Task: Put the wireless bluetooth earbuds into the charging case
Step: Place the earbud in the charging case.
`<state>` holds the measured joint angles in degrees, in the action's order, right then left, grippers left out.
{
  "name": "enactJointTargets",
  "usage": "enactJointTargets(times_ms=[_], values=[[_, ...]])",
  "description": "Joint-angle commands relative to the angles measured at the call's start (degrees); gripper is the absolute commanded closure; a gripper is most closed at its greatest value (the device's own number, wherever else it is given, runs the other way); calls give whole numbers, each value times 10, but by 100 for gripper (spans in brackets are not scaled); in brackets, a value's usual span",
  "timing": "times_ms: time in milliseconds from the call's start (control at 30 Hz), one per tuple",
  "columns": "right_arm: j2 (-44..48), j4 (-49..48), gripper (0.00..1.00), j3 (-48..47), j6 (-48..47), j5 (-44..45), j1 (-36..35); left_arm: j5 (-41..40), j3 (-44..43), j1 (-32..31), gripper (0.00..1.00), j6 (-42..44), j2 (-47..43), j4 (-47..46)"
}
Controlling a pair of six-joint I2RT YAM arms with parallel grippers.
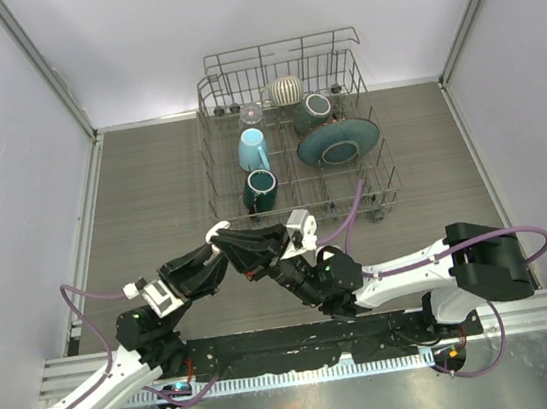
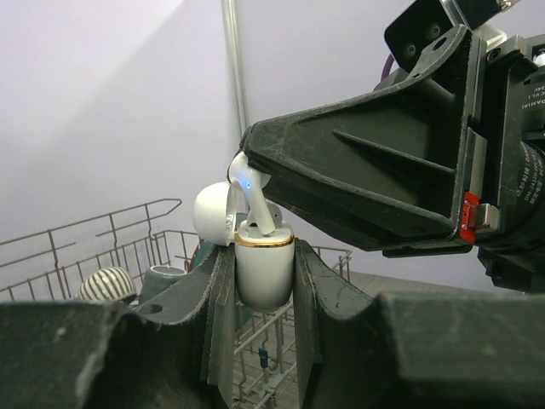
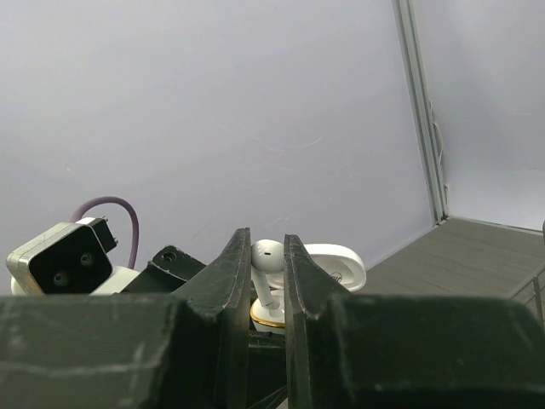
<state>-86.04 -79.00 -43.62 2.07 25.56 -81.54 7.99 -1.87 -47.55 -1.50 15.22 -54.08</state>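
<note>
Case upright in your left gripper, squeezed narrow on its sides, lid swung open toward 9 o'clock, one earbud pinched in your right gripper at 12 o'clock over the case, stem tip at its mouth, dish rack beyond at 8 o'clock.

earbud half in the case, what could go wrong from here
1. The earbud looks tilted, only its stem in the charging case; pushing down could jam it or skid it off the gold rim.
2. Both hang in mid-air: if the right gripper opens before it seats, the earbud may fall.
3. The case could twist in the jaws of the left gripper under the push.
</note>
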Motion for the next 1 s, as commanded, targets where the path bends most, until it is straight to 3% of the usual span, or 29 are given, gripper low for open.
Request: enactJointTargets(times_ms=[0,467,967], values=[[-18,-165,99,-1,-10,5,1,-11,6,-1,100,-13,16,-134],[-18,-165,99,10,-58,-2,0,-47,7,-1,100,-18,13,-156],[4,-162,99,39,-39,-5,-3,-58,6,-1,100,-6,14,-159]])
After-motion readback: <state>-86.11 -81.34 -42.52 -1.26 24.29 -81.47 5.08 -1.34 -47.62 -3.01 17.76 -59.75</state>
